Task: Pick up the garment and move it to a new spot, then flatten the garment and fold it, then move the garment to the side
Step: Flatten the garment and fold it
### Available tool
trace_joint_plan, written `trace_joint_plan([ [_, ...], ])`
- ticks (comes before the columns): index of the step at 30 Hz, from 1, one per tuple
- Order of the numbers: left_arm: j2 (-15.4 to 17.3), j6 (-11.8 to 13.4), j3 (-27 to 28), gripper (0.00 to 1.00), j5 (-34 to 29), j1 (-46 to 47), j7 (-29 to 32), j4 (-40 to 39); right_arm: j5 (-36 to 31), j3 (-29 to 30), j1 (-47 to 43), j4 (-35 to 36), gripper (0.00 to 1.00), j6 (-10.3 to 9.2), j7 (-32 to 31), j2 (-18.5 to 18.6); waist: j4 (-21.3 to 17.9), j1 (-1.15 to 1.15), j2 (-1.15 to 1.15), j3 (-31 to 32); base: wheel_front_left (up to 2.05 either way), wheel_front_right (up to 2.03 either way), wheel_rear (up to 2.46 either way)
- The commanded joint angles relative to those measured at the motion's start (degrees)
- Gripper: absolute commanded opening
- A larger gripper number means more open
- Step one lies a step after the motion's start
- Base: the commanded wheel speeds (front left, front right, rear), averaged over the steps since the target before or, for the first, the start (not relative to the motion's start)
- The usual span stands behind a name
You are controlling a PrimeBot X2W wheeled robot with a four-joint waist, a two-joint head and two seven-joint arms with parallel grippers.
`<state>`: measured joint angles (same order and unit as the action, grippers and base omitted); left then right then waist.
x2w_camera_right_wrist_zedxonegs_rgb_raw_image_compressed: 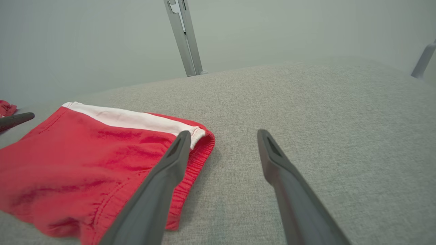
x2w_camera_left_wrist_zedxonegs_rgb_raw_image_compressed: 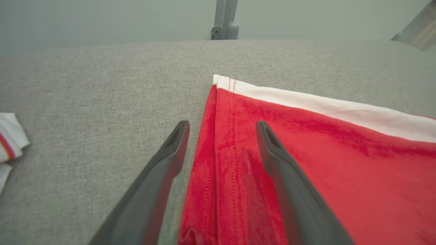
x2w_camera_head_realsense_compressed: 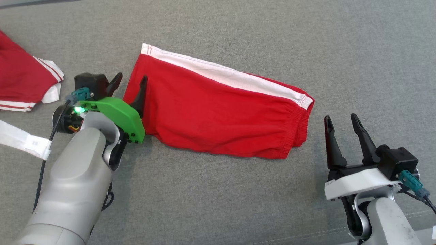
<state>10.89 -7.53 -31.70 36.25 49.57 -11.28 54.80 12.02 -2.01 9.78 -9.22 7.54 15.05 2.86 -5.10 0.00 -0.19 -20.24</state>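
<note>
Nearest, the right pincer (x2w_camera_head_realsense_compressed: 340, 117) hangs spread and empty just off the waistband end of the red shorts (x2w_camera_head_realsense_compressed: 218, 112), whose long axis runs across the grey surface (x2w_camera_head_realsense_compressed: 238, 204) to the hem edge, which the equally spread left pincer (x2w_camera_head_realsense_compressed: 132, 76) straddles.

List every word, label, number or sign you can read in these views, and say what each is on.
Nothing here can be read.
White strip by the left arm's cable: small dark marks, too blurred to read.
Shorts: red with a white stripe, no print or label showing.
Second garment at the left edge: stripes, no text visible.
</note>
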Motion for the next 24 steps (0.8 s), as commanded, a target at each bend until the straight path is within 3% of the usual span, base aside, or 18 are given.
trace_joint_plan([
  [1,1.2,0.2,-0.5,1.00,1.5,-2.1,1.4,-0.5,-0.4,0.7,-1.4,0.7,1.00,-0.10,0.2,0.1,0.7,0.00,0.19,2.3,0.00,0.00,0.00],
  [9,3.3,0.2,-0.7,1.00,5.7,-7.0,7.6,-1.4,-0.3,1.9,-2.9,1.7,1.00,-0.10,0.2,0.1,-0.5,0.00,0.19,3.7,0.00,0.00,0.00],
  [17,3.6,0.3,0.8,1.00,8.9,-9.2,9.0,-0.5,0.7,1.0,-2.6,2.1,1.00,-0.10,0.2,0.1,-2.2,0.00,0.19,3.2,0.00,0.00,0.00],
  [18,3.5,0.3,0.8,0.96,9.1,-9.3,9.2,-0.4,0.8,0.9,-2.6,2.2,1.00,-0.10,0.2,0.1,-2.3,0.00,0.19,3.1,0.00,0.00,0.00],
  [21,2.8,0.2,0.1,0.10,9.0,-9.6,9.7,-0.9,0.8,1.2,-2.6,2.4,1.00,-0.10,0.2,0.1,-2.6,0.00,0.19,3.1,0.00,0.00,0.00],
  [22,2.7,0.2,-0.3,0.00,9.1,-9.9,10.1,-1.2,0.8,1.3,-2.7,2.4,1.00,-0.10,0.2,0.1,-2.6,0.00,0.19,3.1,0.00,0.00,0.00],
  [24,2.5,0.1,-1.2,0.00,9.3,-10.4,10.7,-2.1,0.8,1.5,-2.9,2.3,1.00,-0.10,0.2,0.1,-2.5,0.00,0.19,3.3,0.00,0.00,0.00],
])
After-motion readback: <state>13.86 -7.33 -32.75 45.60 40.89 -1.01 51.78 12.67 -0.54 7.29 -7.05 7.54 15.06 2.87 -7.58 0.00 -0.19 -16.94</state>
